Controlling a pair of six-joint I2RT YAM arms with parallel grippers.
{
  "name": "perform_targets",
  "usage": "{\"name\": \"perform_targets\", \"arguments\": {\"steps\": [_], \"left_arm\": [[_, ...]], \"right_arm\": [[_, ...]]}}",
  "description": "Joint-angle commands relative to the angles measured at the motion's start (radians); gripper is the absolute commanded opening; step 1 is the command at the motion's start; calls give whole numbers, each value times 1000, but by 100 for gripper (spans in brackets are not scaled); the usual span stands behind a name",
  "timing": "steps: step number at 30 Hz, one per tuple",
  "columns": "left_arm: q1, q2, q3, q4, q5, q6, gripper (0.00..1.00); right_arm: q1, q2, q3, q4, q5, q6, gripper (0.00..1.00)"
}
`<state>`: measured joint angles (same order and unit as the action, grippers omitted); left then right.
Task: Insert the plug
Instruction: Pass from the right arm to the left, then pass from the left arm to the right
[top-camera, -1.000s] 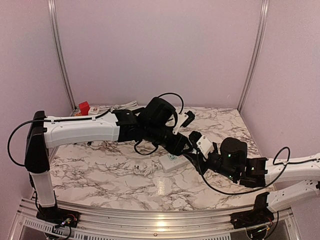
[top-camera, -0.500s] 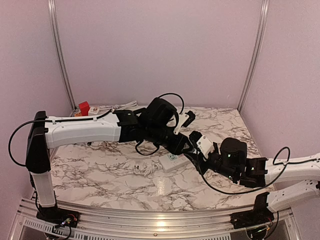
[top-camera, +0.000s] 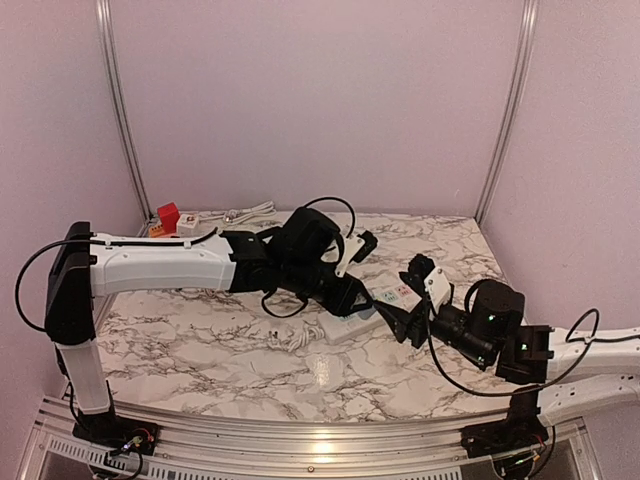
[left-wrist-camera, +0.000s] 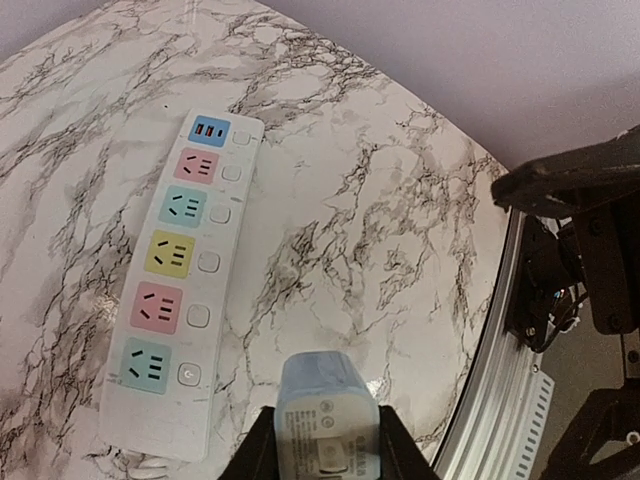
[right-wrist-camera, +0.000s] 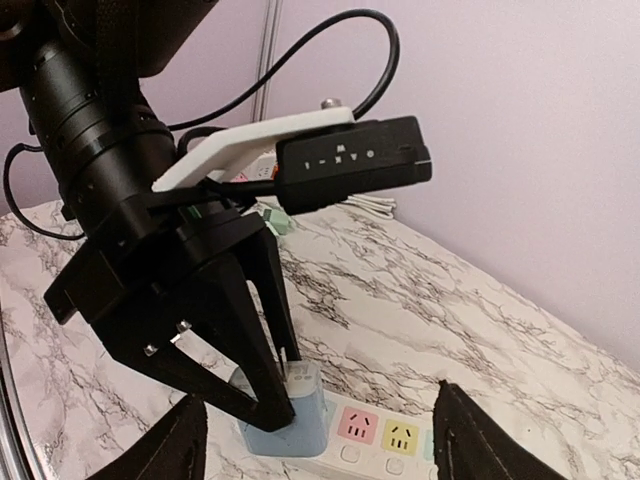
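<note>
Pale blue, the plug (left-wrist-camera: 327, 405) sits pinched between the fingers of the left gripper (left-wrist-camera: 328, 450), well above the table by the near end of the power strip (left-wrist-camera: 185, 290). The strip's teal end socket (left-wrist-camera: 147, 363) shows bare, so the plug is judged not yet seated. For a sound insertion: hold the pinch firm, bring the plug squarely above the chosen socket, match prongs to slots, then press straight down without rocking. The strip appears unfixed on the marble table (left-wrist-camera: 400, 230) and may slide. Prongs are hidden, so alignment cannot be confirmed.

Left arm (top-camera: 150, 262) stretches across the table, wrist bent down over the strip. Right arm (top-camera: 590, 345) lies low from the right edge. The right gripper (top-camera: 402, 300), fingers spread wide and holding nothing, faces the left gripper along the strip.
</note>
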<state>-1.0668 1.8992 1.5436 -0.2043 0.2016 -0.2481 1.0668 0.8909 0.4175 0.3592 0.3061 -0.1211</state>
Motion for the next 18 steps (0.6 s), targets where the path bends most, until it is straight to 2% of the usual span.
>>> {"name": "perform_targets", "arguments": {"steps": [1,10,18], "left_arm": [[10,-89,-54,121,21,-9,0],[13,-246,-261,403,67,-7,0],[13,-316,-342,535,176,-15,0]], "right_arm": [[5,-32,-20,47,-37,47,73],[-14,-119,-152,253,-88,228,76],[-96,-63,-211,461,-409,289,73]]}}
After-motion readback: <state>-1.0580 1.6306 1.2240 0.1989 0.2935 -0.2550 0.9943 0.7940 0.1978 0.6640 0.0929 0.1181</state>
